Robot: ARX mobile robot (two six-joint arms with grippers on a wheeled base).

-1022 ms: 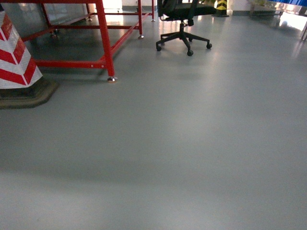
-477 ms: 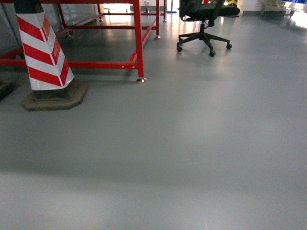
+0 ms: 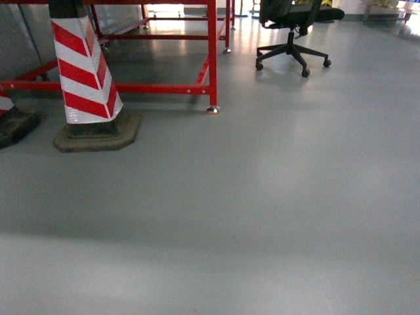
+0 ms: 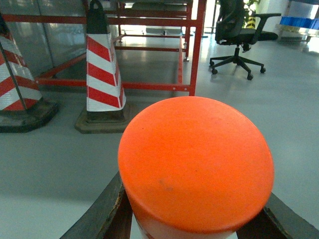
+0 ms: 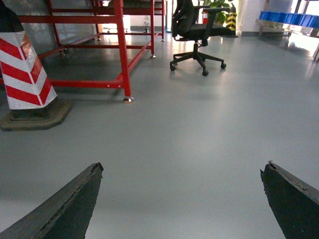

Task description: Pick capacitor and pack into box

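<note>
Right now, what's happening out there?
The left gripper is shut on an orange-capped cylinder, probably the capacitor. The right gripper is open and holds nothing. Neither shows in the head view, which has only grey floor, a red-and-white striped cone, a red metal frame and a black office chair. No box is in sight.

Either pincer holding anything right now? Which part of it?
Left pincer grips an orange-capped cylinder, likely the capacitor, by its sides below the cap. Right pincer is open and empty.
</note>
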